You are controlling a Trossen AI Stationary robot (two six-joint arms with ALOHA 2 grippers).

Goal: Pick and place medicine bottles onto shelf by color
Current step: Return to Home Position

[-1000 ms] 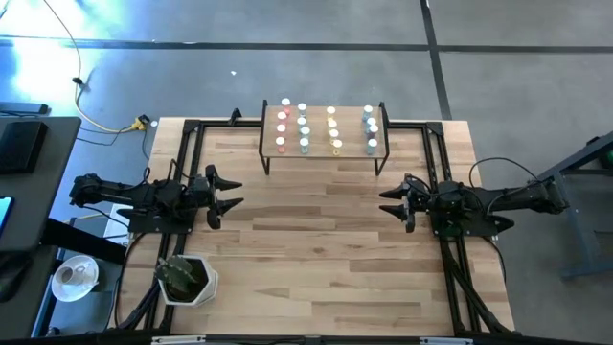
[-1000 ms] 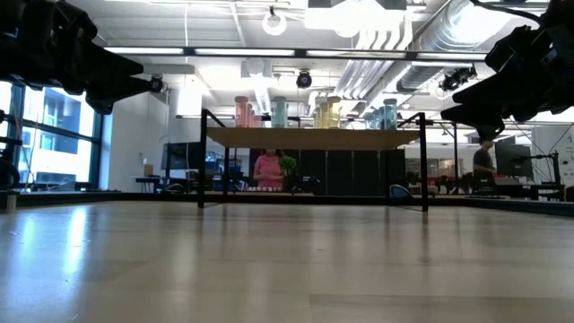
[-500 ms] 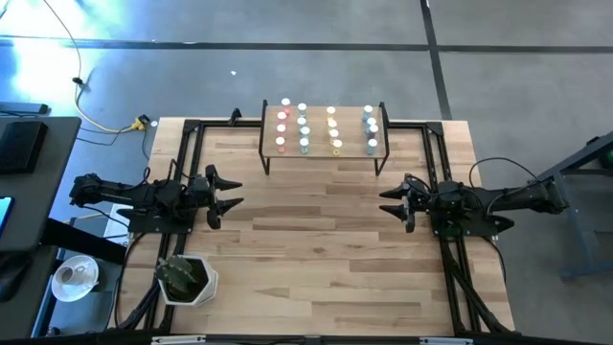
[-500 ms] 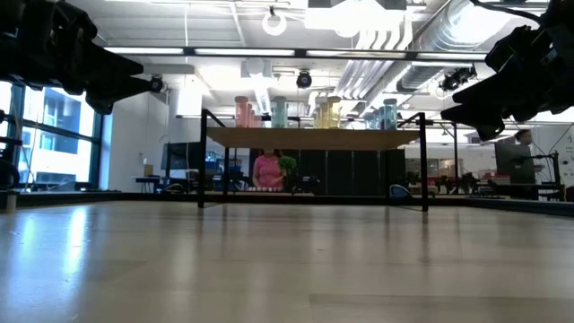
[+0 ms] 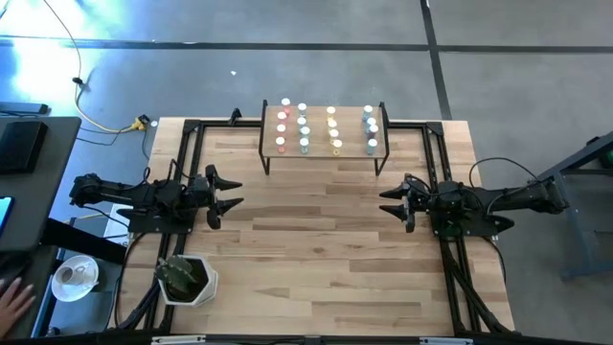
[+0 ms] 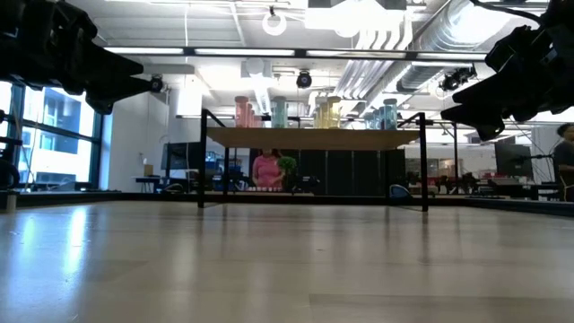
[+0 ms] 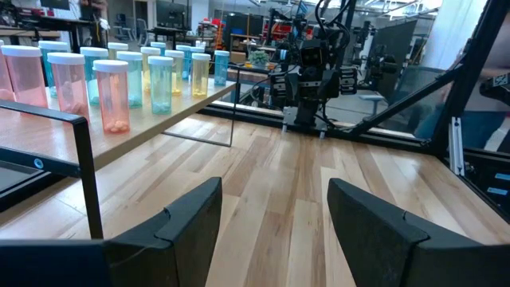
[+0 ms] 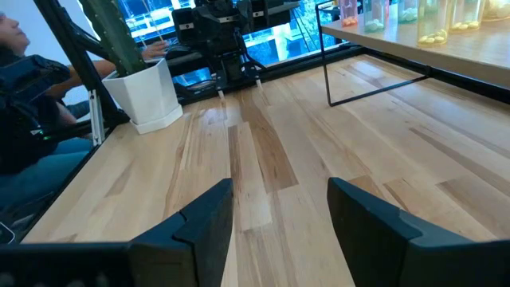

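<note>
The medicine bottles (image 5: pixel 305 127) stand upright on the shelf (image 5: pixel 324 151) at the table's far middle, in columns: pink, green, yellow, blue-grey. They also show in the left wrist view (image 7: pixel 111 88) and the low view (image 6: pixel 280 112). My left gripper (image 5: pixel 228 192) is open and empty at the table's left side. My right gripper (image 5: pixel 391 204) is open and empty at the right side. Both hover above the tabletop, well short of the shelf.
A white pot with a green plant (image 5: pixel 185 279) stands at the table's near left corner. Black frame rails (image 5: pixel 188 144) run along both sides of the table. A person's hand (image 5: pixel 11 299) shows off the table at the near left. People show in the room behind (image 6: pixel 267 169).
Both arms have kept still. A person's hand has come into the high view at the near left, off the table.
</note>
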